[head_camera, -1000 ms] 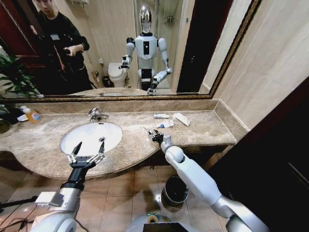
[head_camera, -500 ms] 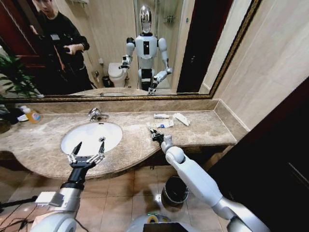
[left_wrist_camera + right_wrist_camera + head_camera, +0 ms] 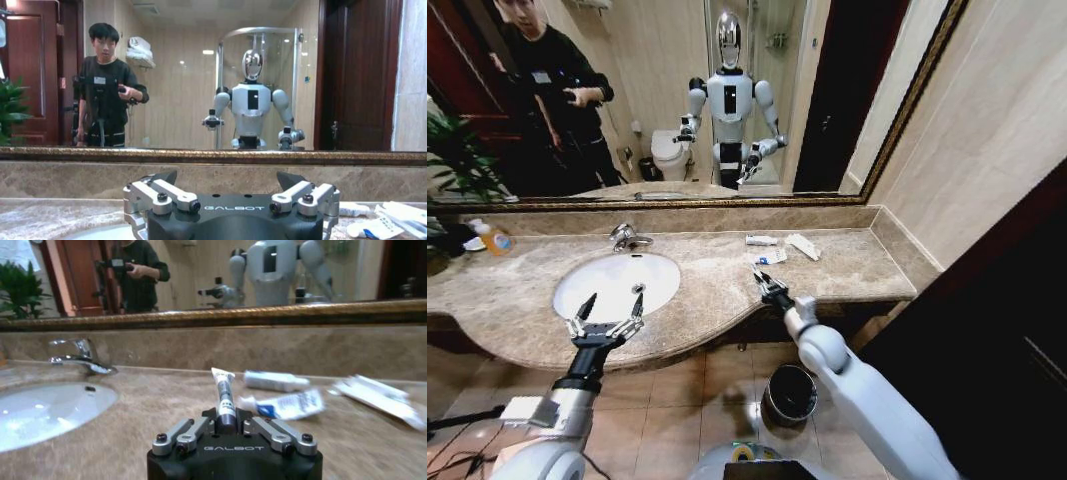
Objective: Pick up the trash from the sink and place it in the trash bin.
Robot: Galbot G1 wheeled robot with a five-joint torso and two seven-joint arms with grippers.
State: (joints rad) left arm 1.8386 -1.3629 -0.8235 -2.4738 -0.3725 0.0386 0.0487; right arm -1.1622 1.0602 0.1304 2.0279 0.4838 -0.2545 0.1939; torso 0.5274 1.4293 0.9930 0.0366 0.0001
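Trash tube (image 3: 223,390) sits clamped in the right gripper (image 3: 223,432) jaws — carry level (steady grip) to trash bin (image 3: 788,394); left gripper (image 3: 608,318) jaws spread.

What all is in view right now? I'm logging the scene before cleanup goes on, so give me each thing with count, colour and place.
sink: 1, white, set in the countertop's left part.
tap: 1, chrome, behind the sink.
countertop: 1, beige-brown marble, under the mirror.
trash on counter: 3 pieces, white, right of the sink near the wall.
small tube: 1, white with dark end, in the right gripper.
trash bin: 1, dark with shiny rim, on the floor below the counter.
bottle: 1, orange-yellow, counter's far left.
left gripper: jaws open, over the sink's front edge.
right gripper: jaws shut on the small tube, over the counter.
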